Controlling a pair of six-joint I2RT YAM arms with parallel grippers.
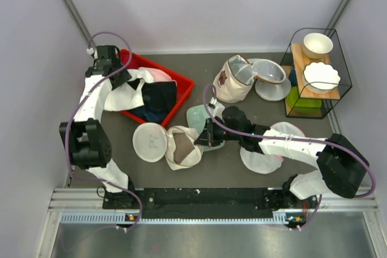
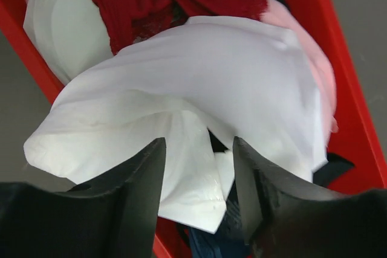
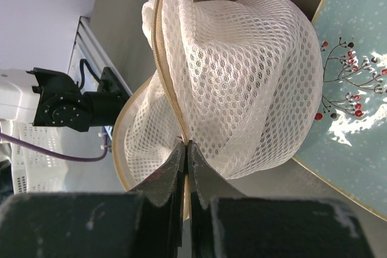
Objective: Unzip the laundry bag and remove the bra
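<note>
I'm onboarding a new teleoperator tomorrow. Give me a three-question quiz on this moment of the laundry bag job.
1. True or false: the right end effector is shut on the laundry bag at its zip edge.
2. Where is the bra? A) red bin B) inside the open laundry bag C) wire shelf
3. Fill in: the left end effector is over the ___ bin.
Key: 1 true; 2 A; 3 red.

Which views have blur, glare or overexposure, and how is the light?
Top external: soft even light, sharp, weak shadows. Left wrist: the white cloth is nearly washed out, the left gripper dark and blurred. Right wrist: the laundry bag is sharp, the right gripper blurred, with glare on the pale plate.
</note>
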